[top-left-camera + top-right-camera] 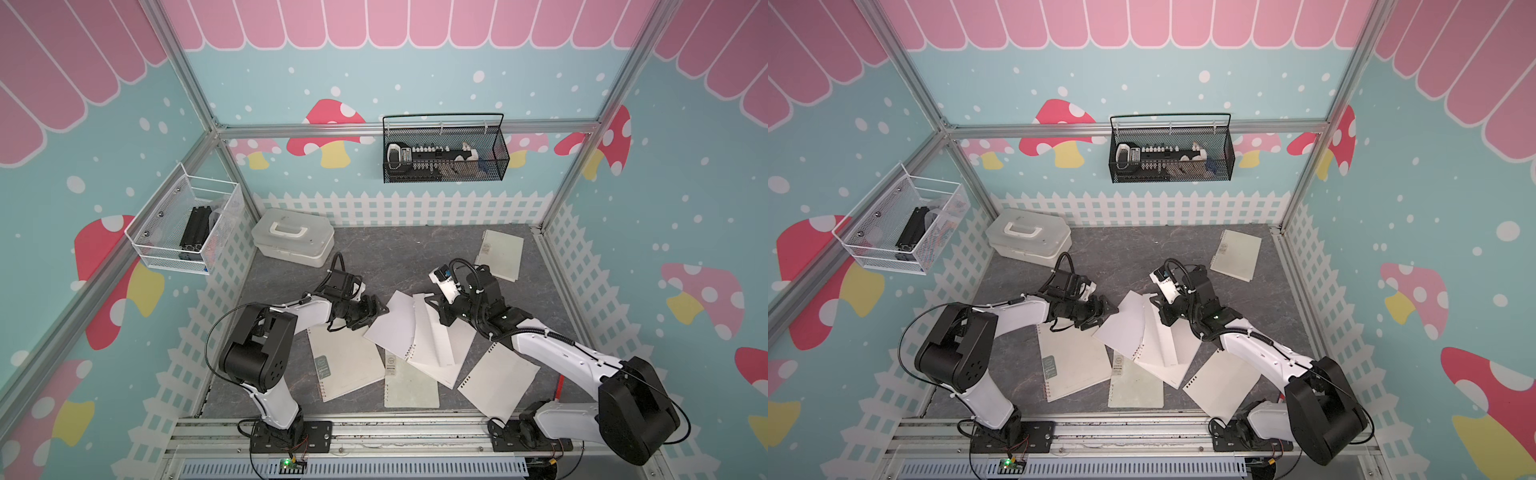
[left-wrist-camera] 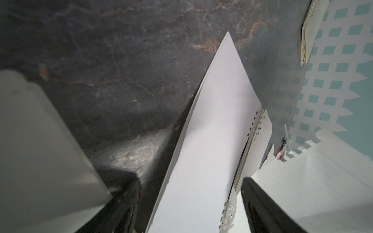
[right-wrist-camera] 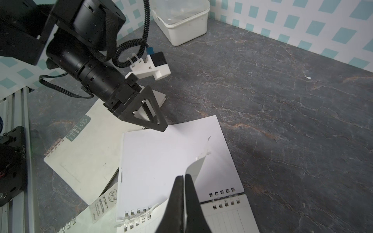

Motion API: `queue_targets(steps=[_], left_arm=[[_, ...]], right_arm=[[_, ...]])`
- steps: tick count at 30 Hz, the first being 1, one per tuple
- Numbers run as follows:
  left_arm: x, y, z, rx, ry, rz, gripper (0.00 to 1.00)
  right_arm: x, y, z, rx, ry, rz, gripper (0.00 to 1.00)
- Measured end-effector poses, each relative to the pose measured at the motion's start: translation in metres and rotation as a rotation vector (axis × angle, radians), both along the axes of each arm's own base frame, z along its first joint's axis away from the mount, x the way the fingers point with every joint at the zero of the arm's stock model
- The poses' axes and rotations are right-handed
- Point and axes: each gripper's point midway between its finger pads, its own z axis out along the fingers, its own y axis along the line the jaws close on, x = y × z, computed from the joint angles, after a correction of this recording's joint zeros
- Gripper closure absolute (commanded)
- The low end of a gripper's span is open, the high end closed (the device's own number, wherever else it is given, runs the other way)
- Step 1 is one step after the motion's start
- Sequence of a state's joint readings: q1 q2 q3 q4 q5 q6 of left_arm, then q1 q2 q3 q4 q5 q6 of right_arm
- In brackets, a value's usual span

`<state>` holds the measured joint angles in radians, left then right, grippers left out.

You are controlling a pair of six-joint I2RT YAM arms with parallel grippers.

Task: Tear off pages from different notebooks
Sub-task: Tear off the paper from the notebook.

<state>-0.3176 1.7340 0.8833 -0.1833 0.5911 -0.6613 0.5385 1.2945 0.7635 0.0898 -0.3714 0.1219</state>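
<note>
Notebooks lie about the dark table (image 1: 395, 257): a left notebook (image 1: 349, 361) closed beside the left arm, a far notebook (image 1: 500, 255) in the back right corner, and a front notebook (image 1: 411, 386) partly under the open notebook (image 1: 409, 332) in the middle. The right hand (image 3: 184, 178) is pressed together on a curled page (image 3: 196, 167) of the open notebook, whose ragged hole edge stands free above the flipped sheet (image 3: 161, 157). The left hand (image 1: 381, 311) is spread with that sheet's corner between its fingers, and a loose page (image 1: 498, 380) lies flat near the right arm.
</note>
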Motion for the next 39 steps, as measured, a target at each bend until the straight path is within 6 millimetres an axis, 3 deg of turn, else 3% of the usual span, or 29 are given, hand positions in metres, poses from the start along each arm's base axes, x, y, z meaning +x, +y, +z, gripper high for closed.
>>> queue_targets(steps=[6, 12, 19, 29, 35, 39], left_arm=[[-0.003, -0.014, -0.001, -0.007, 0.004, -0.039, 0.25], [-0.007, -0.025, -0.006, -0.027, 0.038, -0.063, 0.47], [-0.01, -0.032, -0.004, -0.074, 0.075, -0.061, 0.45], [0.0, -0.054, 0.009, -0.236, 0.098, -0.056, 0.44], [0.013, -0.07, 0.03, -0.354, 0.062, -0.05, 0.45], [0.009, -0.085, 0.043, -0.403, 0.052, -0.081, 0.45]], right_arm=[[0.0, 0.001, 0.001, 0.008, -0.009, 0.004, 1.0], [0.0, 0.0, -0.001, 0.006, -0.008, 0.0, 1.0], [0.003, -0.003, -0.003, 0.004, -0.006, -0.016, 1.0], [0.007, -0.006, -0.006, 0.001, -0.005, -0.035, 1.0], [0.011, -0.009, -0.016, -0.009, 0.019, -0.05, 1.0], [0.013, -0.01, -0.017, -0.007, 0.018, -0.055, 1.0]])
